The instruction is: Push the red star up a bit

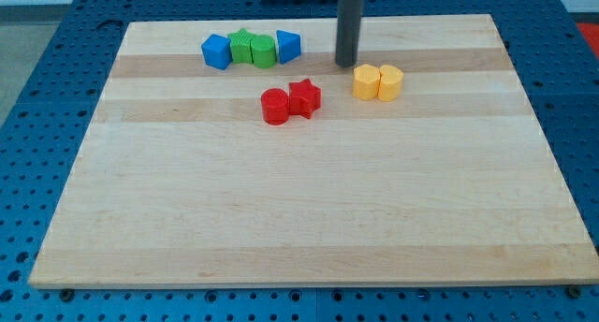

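The red star (304,97) lies on the wooden board (309,200), above the middle, touching a red round block (275,107) on its left. My tip (346,64) is the lower end of a dark rod that comes down from the view's top. The tip stands up and to the right of the red star, apart from it, and just up-left of two yellow blocks (377,81).
A row of blocks lies near the view's top left: a blue block (216,51), a green star (242,48), a green block (264,51) and another blue block (288,46). A blue perforated table surrounds the board.
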Robot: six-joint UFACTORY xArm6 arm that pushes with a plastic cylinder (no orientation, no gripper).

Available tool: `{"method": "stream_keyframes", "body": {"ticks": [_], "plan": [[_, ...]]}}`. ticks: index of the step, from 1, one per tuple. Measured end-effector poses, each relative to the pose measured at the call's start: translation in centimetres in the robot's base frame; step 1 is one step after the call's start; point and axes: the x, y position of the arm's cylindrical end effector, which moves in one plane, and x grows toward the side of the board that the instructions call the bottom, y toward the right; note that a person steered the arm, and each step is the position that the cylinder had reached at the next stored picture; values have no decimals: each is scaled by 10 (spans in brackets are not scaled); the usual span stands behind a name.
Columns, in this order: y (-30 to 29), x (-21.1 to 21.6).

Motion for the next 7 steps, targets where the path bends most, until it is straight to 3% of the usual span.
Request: {"method": "stream_keyframes", "body": {"ticks": [4, 5, 7], "plan": [[-138, 99], [-136, 124], [-59, 139]]}}
